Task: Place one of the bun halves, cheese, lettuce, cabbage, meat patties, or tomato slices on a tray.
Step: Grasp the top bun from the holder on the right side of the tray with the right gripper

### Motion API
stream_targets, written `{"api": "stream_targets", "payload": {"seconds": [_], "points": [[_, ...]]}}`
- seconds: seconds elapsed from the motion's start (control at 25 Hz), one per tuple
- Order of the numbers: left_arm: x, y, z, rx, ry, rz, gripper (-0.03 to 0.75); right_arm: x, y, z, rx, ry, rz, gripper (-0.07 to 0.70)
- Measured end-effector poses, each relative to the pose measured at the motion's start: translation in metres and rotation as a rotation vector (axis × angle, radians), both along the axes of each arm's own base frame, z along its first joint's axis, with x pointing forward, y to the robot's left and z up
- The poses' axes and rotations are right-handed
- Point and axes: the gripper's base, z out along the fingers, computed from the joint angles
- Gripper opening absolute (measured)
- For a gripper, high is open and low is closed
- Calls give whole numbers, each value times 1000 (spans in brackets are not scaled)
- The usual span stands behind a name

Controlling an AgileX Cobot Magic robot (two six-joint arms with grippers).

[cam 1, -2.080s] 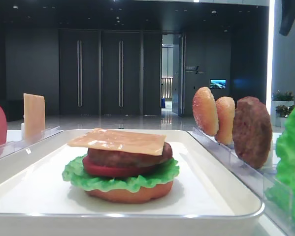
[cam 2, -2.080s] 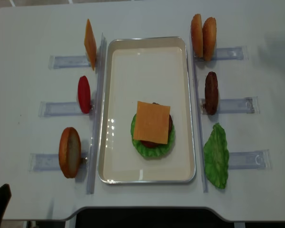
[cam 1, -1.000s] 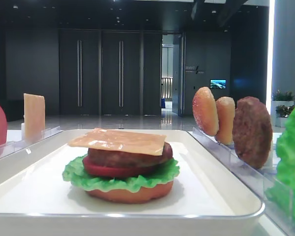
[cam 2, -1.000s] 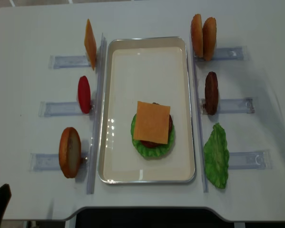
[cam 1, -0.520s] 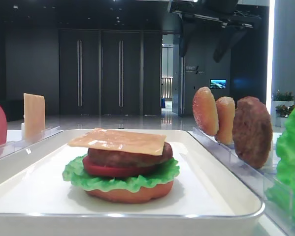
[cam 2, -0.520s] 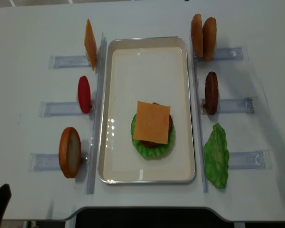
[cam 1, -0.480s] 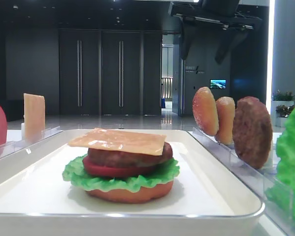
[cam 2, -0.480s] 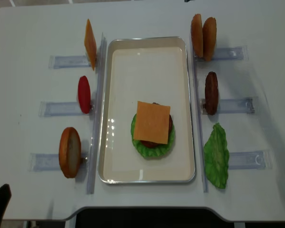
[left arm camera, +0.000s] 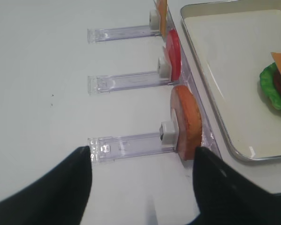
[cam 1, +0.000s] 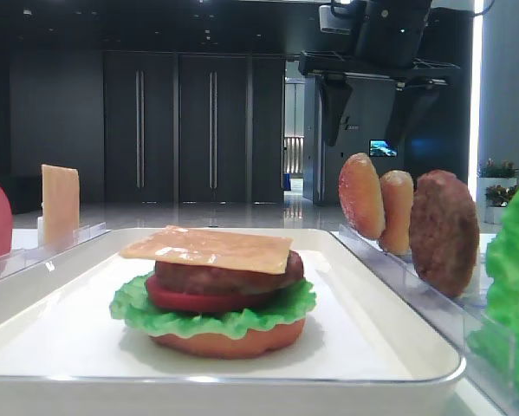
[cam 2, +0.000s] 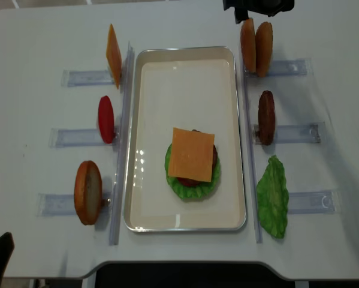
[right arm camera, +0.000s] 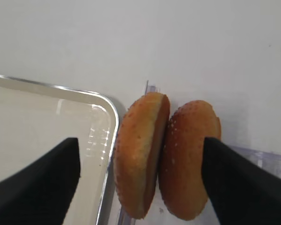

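Observation:
Two sesame bun halves (cam 2: 256, 47) stand on edge side by side in the far right rack, seen close up (right arm camera: 167, 157) in the right wrist view. My right gripper (right arm camera: 140, 150) hangs open just above them, one finger on each side, touching neither. From the high exterior view it (cam 1: 372, 108) sits over the buns (cam 1: 376, 201). On the white tray (cam 2: 185, 66) a stack carries cheese (cam 2: 192, 154) over patty, tomato and lettuce (cam 2: 178, 183). My left gripper (left arm camera: 142, 159) is open and empty near the smooth orange-brown bun (left arm camera: 187, 122).
Clear racks flank the tray. The left ones hold a cheese slice (cam 2: 113, 55), a tomato slice (cam 2: 106, 119) and the orange-brown bun (cam 2: 87, 192). The right ones hold a meat patty (cam 2: 266, 117) and a lettuce leaf (cam 2: 272, 197).
My right gripper has come down into view over the two bun halves and its jaws have spread wider. The food and the left arm have not moved.

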Motion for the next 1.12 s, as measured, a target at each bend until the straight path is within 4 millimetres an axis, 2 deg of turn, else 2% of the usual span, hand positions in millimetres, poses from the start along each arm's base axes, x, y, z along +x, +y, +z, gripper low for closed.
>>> {"api": "stream_targets", "payload": {"seconds": [0.52, 1.12], "points": [[0, 0, 0, 0, 0, 0, 516, 5, 2, -22, -23, 51, 1, 511], [0, 0, 0, -1, 0, 0, 516, 6, 6, -23, 44, 50, -29, 470]]}}
